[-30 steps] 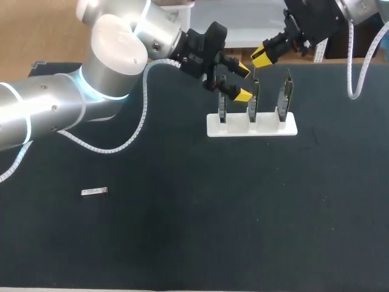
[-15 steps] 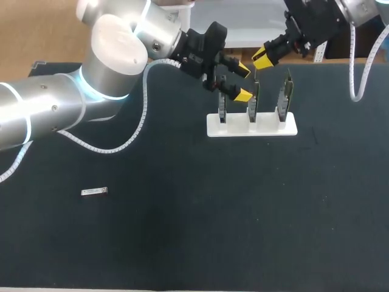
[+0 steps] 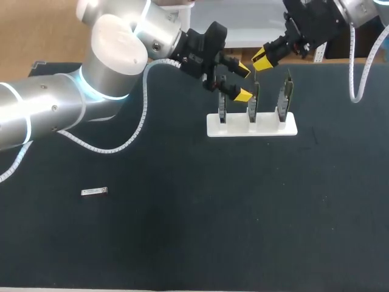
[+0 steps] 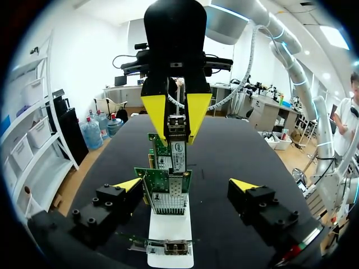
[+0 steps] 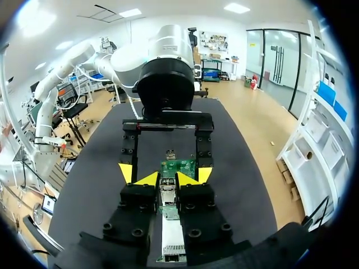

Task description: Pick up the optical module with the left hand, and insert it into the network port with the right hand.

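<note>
Head view looks down on a black table (image 3: 194,237). A white stand (image 3: 252,127) sits near the far side, and three green network cards stand upright in it in a row. My left gripper (image 3: 243,82) is by the left end of the row. Its two yellow fingers are wide apart and hold nothing. In the left wrist view the nearest card (image 4: 164,190) stands between those fingers and touches neither one.

My right gripper (image 3: 262,59) comes in from the far right corner and hangs just above the middle card (image 3: 253,102). Its yellow fingers are squeezed onto the optical module (image 4: 176,126), one on each side. The module points down at the top of the middle card. I cannot tell if it touches the network port there. In the right wrist view the module sits tight between the two tips, with a green card just past it.

A small silver piece (image 3: 94,191) lies flat on the table, well apart from the stand, on the left.
</note>
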